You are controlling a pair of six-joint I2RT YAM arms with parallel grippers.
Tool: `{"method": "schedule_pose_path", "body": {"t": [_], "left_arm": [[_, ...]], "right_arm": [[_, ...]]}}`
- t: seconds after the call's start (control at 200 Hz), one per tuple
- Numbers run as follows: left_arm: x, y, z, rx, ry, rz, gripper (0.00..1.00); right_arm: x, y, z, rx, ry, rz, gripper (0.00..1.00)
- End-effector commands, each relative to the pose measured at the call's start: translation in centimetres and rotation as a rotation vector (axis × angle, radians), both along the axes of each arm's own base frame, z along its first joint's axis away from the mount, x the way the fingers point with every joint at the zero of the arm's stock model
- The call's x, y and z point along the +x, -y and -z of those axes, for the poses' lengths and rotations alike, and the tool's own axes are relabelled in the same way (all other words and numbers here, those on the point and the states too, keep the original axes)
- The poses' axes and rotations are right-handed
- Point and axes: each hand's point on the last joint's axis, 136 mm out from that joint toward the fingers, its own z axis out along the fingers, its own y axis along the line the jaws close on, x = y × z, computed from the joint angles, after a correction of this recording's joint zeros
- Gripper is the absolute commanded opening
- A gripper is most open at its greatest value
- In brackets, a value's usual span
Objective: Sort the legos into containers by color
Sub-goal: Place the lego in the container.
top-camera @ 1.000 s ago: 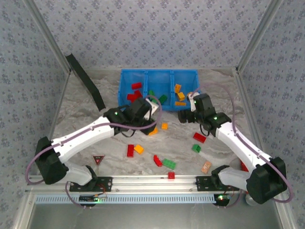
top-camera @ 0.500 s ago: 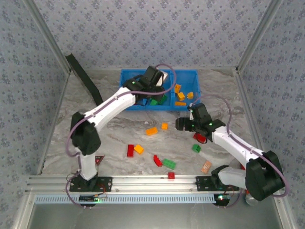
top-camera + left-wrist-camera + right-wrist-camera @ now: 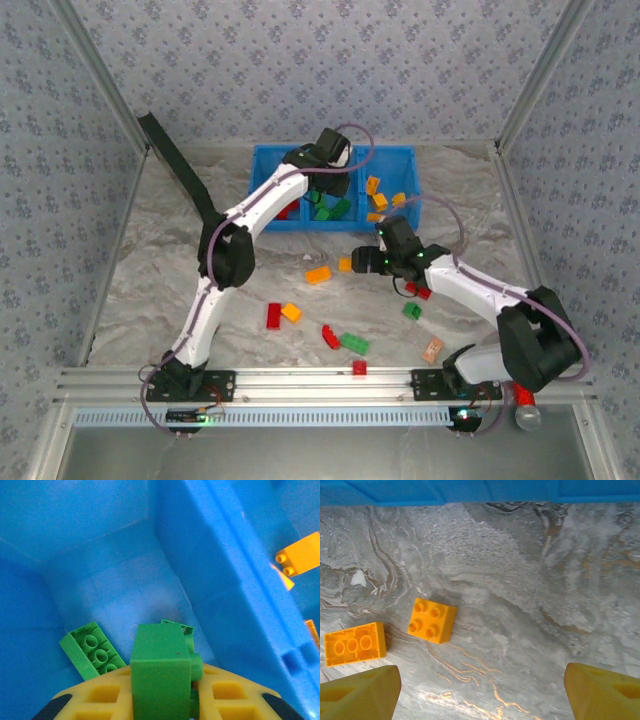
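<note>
We're roughly halfway: left gripper (image 3: 162, 700) pinches a green studded plastic brick (image 3: 160, 665) over the blue plastic tray (image 3: 215, 570), right gripper (image 3: 480, 692) gapes empty, nine-ish loose bricks (image 3: 353, 343) litter the surface (image 3: 150, 260).

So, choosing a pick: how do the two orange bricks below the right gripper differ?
The square brick shows four studs; the long brick, three circles in a row. The square brick lies nearer mid-view, the long brick at the edge. Both are orange, loose on the table.
</note>
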Motion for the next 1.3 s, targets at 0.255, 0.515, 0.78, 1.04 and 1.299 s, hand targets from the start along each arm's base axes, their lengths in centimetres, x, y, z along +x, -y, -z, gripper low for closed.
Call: {"method": "schedule_pose_path", "body": {"t": [0.255,0.515,0.78,1.04,1.299], "left_arm": [[-0.1,-0.1,3.8,-0.027,-0.118,-0.018,0.19],[0.2,-0.5,6.5,-0.033,-0.169,-0.027,0.22],[0.5,-0.5,7.1,-0.052,-0.178,-0.034,0.38],[0.5,-0.3,5.5,-0.070,-0.154,-0.018,0.45],[-0.8,-0.1,-1.7,-0.137,-0.058,0.033,0.48]], "right_arm": [[1.2,-4.2,1.4,-0.021,-0.018,-0.063,0.86],[1.7,-5.6,2.7,-0.060,-0.043,-0.082,0.84],[1.8,-5.7,3.8,-0.100,-0.074,-0.090,0.81],[1.9,-5.8,5.0,-0.114,-0.100,-0.082,0.75],[2.5,-6.1,5.9,-0.125,-0.107,-0.077,0.64]]}}
